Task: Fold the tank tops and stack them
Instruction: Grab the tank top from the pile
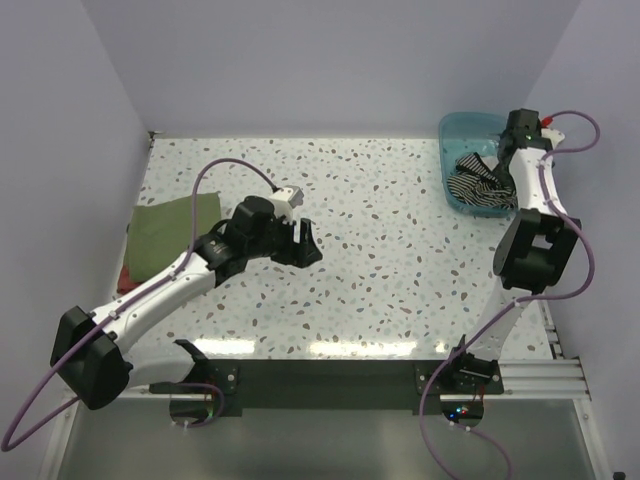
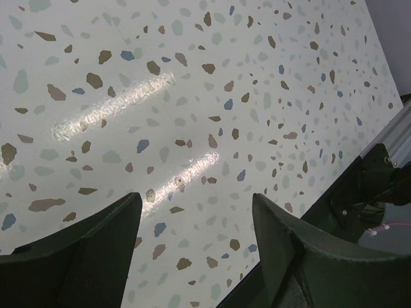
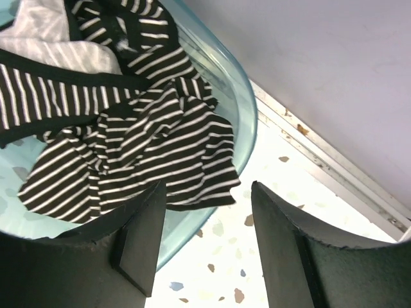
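Observation:
The olive-green tank top (image 1: 172, 228) lies folded at the table's left edge. The black-and-white striped tank top (image 1: 478, 183) lies crumpled in a teal bin (image 1: 462, 128) at the back right; in the right wrist view the striped top (image 3: 128, 141) hangs over the bin's rim (image 3: 247, 125). My left gripper (image 1: 304, 243) is open and empty over bare table near the middle, right of the green top. My right gripper (image 1: 512, 143) is open and empty at the bin's right side, just above the striped top.
The speckled terrazzo table (image 1: 380, 260) is walled at the back and sides. A red item (image 1: 124, 279) peeks out under the green top's near edge. A metal rail (image 1: 530, 375) runs along the near edge by the arm bases.

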Motion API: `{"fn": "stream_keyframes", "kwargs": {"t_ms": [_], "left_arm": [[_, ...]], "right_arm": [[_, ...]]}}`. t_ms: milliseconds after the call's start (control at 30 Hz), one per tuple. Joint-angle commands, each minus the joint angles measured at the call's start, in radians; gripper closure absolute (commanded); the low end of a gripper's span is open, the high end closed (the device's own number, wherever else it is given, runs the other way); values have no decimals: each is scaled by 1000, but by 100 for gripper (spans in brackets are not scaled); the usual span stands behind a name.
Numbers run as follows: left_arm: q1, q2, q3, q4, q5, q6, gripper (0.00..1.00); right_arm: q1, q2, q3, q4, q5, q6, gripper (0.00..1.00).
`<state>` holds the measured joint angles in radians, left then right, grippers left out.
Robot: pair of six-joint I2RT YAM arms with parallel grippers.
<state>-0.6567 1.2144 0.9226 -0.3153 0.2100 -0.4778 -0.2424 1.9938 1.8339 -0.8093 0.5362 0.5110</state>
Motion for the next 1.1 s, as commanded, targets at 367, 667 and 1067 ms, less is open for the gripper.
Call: {"fn": "stream_keyframes", "kwargs": {"t_ms": [367,667,1067], "left_arm": [[2,-15,-13,45,20,15,25],[2,-9,-14,48,19,16,25],[3,-6,18,44,-3,5,25]], "right_arm": [[-6,25,-56,30,16,15,43],[-8,69,-27,19,-33,41,60],[-5,28,264,-30,-160,70,100]]}}
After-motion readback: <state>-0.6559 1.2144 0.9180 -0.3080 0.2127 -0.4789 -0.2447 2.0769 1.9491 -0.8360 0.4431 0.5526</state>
